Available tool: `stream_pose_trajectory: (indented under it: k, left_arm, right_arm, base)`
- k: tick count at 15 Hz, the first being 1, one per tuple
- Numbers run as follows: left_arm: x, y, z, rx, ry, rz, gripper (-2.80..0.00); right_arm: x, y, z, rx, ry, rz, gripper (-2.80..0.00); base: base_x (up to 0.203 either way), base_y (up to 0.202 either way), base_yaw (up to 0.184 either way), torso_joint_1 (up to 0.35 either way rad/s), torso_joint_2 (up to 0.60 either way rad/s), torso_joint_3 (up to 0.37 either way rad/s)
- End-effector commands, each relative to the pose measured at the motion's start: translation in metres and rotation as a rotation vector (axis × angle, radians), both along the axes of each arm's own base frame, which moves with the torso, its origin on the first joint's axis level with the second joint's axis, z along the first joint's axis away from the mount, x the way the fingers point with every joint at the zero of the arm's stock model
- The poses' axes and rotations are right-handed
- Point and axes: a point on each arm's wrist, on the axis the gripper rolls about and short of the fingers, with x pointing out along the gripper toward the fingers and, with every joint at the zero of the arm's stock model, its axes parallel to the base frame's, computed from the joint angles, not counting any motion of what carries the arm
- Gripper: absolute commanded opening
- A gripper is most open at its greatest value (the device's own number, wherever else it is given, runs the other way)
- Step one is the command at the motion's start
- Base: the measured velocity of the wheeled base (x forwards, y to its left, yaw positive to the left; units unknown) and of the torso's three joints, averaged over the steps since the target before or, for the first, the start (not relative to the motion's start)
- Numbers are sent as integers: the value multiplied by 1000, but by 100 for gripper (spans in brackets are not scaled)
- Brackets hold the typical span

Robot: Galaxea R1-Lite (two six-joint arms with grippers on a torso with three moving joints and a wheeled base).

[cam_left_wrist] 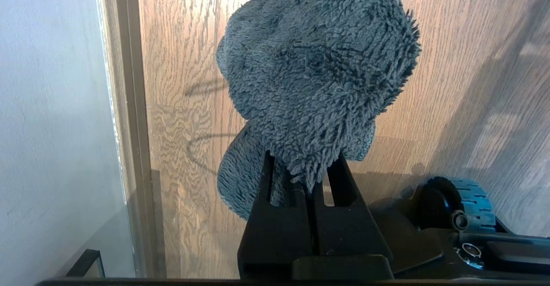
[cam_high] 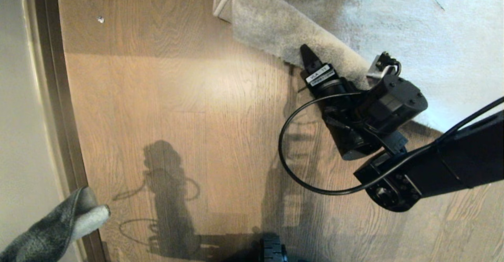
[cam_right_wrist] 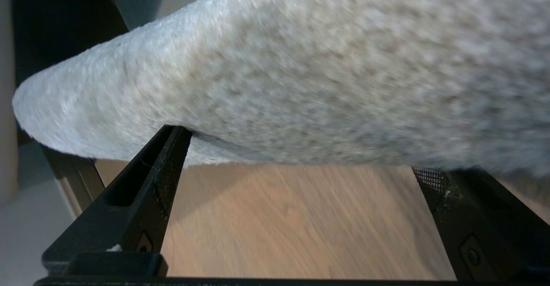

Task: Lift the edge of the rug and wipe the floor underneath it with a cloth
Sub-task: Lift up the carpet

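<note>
Skirting strip left; cable loops over floor.

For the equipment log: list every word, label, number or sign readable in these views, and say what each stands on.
"VLA 11": top line of the white label on the right gripper, by the rug edge; the reading is uncertain.
Second line of that label: too small and blurred to read.
Left wrist view, with the cloth in the left gripper: no text.
Right wrist view: no text.
</note>
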Motion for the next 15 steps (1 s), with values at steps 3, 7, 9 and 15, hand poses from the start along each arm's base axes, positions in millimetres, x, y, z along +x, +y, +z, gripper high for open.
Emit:
stream_pose_trajectory:
  k: [3, 7, 9, 15]
  left_arm:
    - [0, 0, 0, -1, 1, 0, -280]
    - [0, 0, 0, 0, 1, 1, -280]
    - [0, 0, 0, 0, 1, 1, -280]
    - [0, 0, 0, 0, 1, 1, -280]
  right_arm:
    - [1, -8, 5, 10, -16, -9, 0]
    - [5, 5, 3, 19, -29, 16, 0]
    - [-1, 19, 7, 34, -46, 55, 0]
    - [-24, 61, 8, 56, -63, 169, 0]
  base:
    - [0, 0, 0, 0, 0, 0]
    - [0, 0, 0, 0, 0, 0]
    - [0, 0, 0, 0, 0, 0]
    - [0, 0, 0, 0, 0, 0]
